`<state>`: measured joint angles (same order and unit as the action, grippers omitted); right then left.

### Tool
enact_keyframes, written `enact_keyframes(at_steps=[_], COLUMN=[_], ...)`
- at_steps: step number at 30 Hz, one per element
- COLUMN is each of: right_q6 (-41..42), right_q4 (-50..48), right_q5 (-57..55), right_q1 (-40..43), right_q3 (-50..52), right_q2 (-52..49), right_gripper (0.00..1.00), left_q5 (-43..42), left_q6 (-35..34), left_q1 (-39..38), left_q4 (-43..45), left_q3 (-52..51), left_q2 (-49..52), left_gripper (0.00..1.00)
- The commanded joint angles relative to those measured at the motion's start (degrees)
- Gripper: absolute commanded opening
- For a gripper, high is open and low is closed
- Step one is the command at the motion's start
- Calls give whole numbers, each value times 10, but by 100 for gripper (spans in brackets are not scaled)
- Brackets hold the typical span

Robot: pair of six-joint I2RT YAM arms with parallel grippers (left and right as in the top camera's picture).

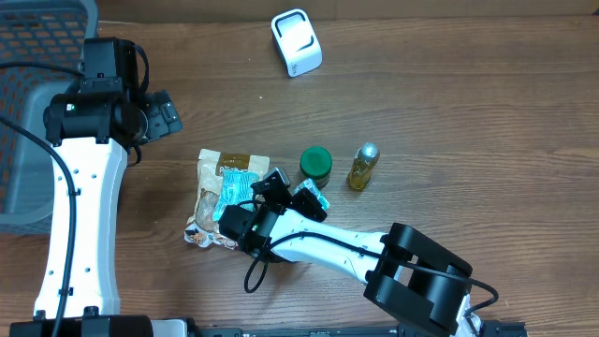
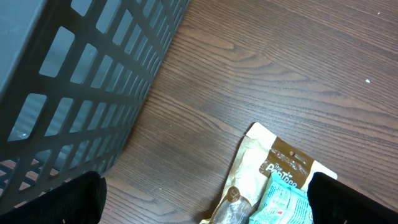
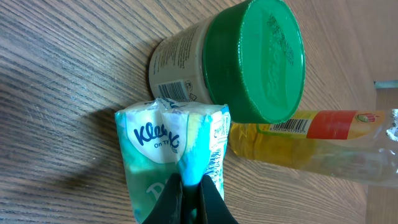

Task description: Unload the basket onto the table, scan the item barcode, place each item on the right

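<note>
- Right wrist view: right gripper [image 3: 193,194] is pinched tight on the near end of the Kleenex pack [image 3: 165,146].
- The pack's long axis runs in line with the fingers. Its free end points at the green-lidded jar [image 3: 249,56], and a yellow bottle [image 3: 311,140] lies beyond.
- Overhead: the pack sits mid-table, well apart from the white scanner [image 1: 296,42] on the far side.
- Left gripper [image 1: 161,114] has its fingers spread wide, gripping nothing, near the grey basket [image 1: 37,37].
- Surface: dark wood-grain table [image 1: 468,103].
</note>
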<state>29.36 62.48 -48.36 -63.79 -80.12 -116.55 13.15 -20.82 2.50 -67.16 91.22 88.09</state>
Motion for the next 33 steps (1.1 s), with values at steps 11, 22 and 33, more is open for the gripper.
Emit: enact_keyframes(at_steps=[11, 22, 33], right_q6=[8, 6, 6], right_q4=[-6, -7, -26], right_q5=[20, 35, 74], right_q1=[26, 31, 31], right_q3=[3, 3, 3], right_q2=[-3, -3, -3], right_gripper=[4, 4, 10], left_q5=[8, 8, 8], left_q6=[7, 7, 7], left_q1=[1, 1, 1], left_q4=[1, 1, 1], left_q3=[5, 5, 5], left_q2=[-3, -3, -3], left_gripper=[100, 99, 99])
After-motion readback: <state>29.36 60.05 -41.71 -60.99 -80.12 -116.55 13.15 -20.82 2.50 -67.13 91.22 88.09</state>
